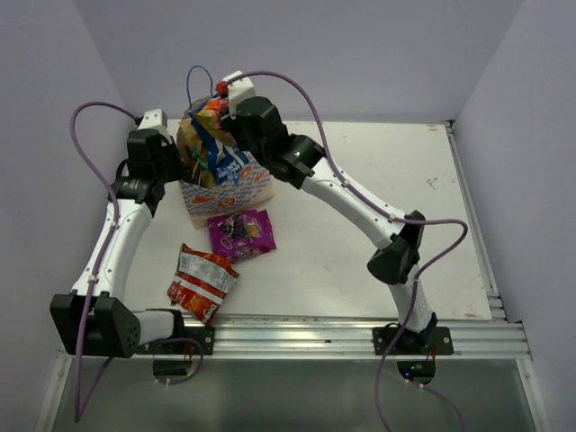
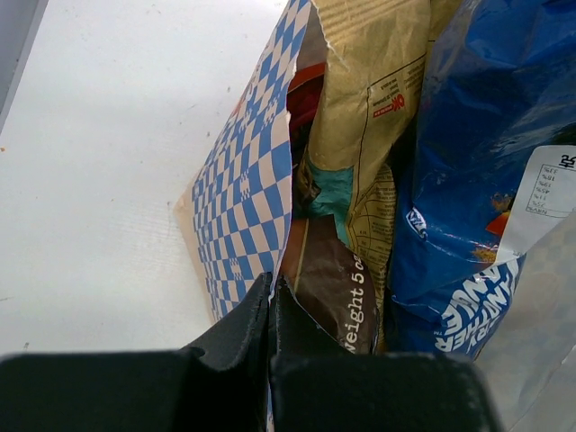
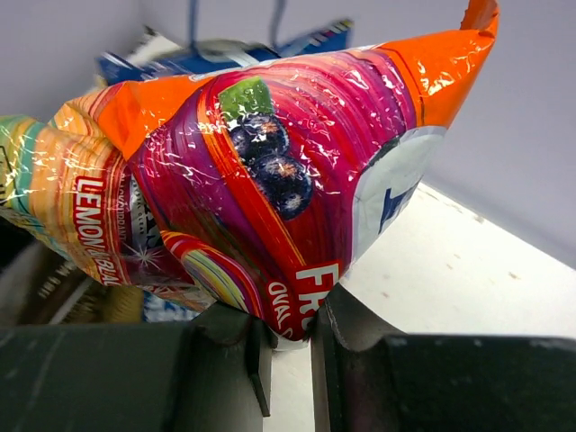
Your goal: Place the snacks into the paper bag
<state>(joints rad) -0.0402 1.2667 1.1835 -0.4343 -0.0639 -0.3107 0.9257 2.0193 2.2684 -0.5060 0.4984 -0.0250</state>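
"Weight 5" on brown packet point(image 2: 337, 297); "LEMON" on orange packet point(image 3: 270, 180).

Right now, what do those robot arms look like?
The left arm and right arm are white tubes with black joints, a purple cable alongside each. The left end effector and right end effector are black, two-fingered. A green light dots the right arm.

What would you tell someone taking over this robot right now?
Left gripper: shut on the bag rim.
Right gripper: jaws narrowly apart around a corner of the candy packet at the bag's mouth; grip unclear.
Done: tan packet, blue packet and brown packet are inside.
Left: seat the candy packet, then bag the purple packet and chips packet from the table.
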